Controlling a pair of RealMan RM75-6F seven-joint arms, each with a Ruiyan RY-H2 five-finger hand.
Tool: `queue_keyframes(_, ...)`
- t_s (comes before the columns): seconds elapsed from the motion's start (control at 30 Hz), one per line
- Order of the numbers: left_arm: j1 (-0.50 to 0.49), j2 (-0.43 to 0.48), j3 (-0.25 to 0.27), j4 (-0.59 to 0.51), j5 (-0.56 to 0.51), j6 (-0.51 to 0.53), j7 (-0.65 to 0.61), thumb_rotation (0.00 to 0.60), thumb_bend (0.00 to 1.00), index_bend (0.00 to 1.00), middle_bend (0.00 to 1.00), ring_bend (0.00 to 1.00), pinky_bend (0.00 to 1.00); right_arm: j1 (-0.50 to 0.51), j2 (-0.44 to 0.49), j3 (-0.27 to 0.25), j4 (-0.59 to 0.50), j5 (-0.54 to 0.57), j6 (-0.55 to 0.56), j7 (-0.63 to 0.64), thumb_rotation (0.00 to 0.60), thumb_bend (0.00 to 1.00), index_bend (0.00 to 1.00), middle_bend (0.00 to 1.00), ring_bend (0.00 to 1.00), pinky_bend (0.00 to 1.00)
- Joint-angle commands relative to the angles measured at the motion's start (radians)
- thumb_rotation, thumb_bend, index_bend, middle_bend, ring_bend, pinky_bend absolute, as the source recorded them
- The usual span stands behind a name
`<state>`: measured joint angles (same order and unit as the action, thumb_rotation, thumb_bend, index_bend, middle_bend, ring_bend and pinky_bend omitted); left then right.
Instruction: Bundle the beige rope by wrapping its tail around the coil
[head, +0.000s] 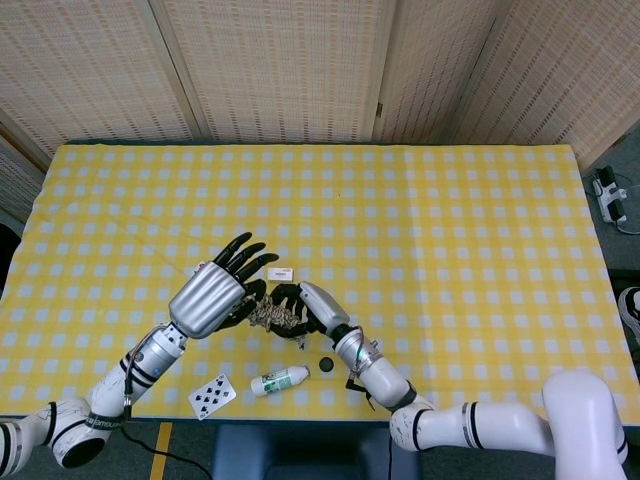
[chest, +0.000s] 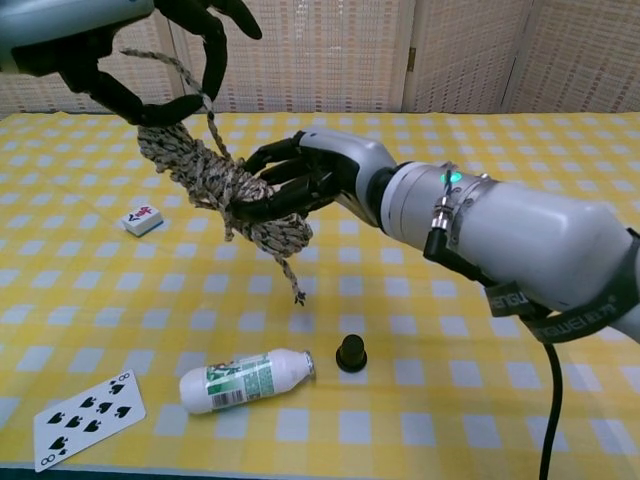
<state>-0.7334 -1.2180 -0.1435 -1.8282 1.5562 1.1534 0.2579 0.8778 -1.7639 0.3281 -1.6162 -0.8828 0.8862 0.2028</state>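
The beige rope coil (chest: 215, 185) is held above the table, and my right hand (chest: 300, 175) grips it from the right side. In the head view the coil (head: 272, 315) shows between my right hand (head: 310, 305) and my left hand (head: 210, 300). My left hand (chest: 150, 50) hovers right above the coil's upper end and holds the rope tail (chest: 170, 75), which crosses its curled fingers and drops to the coil. A short loose end (chest: 293, 285) dangles below the coil.
On the yellow checked tablecloth (chest: 500, 400), a small white bottle (chest: 245, 378) lies on its side near the front edge, with a black cap (chest: 350, 353) beside it. A playing card (chest: 88, 405) lies front left. A mahjong tile (chest: 143, 218) sits left of the coil.
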Motion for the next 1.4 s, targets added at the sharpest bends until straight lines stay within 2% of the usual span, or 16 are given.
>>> queue_keyframes(0.03,0.021,-0.007,0.020,-0.020,0.030,0.027,0.001,0.600,0.51,0.58,0.19,0.12,0.00,-0.017,-0.035,0.018,0.020,-0.007,0.037,0.019,0.600,0.55,0.79,0.66,0.74,0.62)
queue_keyframes(0.23,0.064,-0.025,0.047,-0.040,0.096,0.096,0.030,0.600,0.51,0.58,0.18,0.11,0.00,-0.057,-0.126,0.056,0.080,-0.061,0.131,0.096,0.600,0.55,0.80,0.66,0.74,0.63)
queue_keyframes(0.5,0.114,-0.035,0.068,-0.027,0.106,0.146,-0.015,0.600,0.51,0.58,0.18,0.11,0.00,-0.105,-0.174,0.097,0.126,-0.147,0.193,0.220,0.600,0.55,0.80,0.67,0.74,0.63)
queue_keyframes(0.73,0.149,-0.022,0.080,-0.007,0.060,0.145,-0.106,0.600,0.51,0.58,0.18,0.11,0.00,-0.136,-0.164,0.117,0.137,-0.234,0.209,0.333,0.600,0.55,0.81,0.68,0.74,0.63)
queue_keyframes(1.03,0.174,0.000,0.078,0.028,-0.002,0.120,-0.210,0.600,0.51,0.58,0.18,0.10,0.00,-0.171,-0.101,0.111,0.109,-0.316,0.206,0.410,0.600,0.55,0.82,0.68,0.74,0.63)
queue_keyframes(1.4,0.181,-0.013,0.065,0.069,-0.028,0.098,-0.230,0.600,0.51,0.59,0.18,0.10,0.00,-0.196,-0.059,0.104,0.074,-0.372,0.226,0.460,0.600,0.55,0.82,0.68,0.74,0.63)
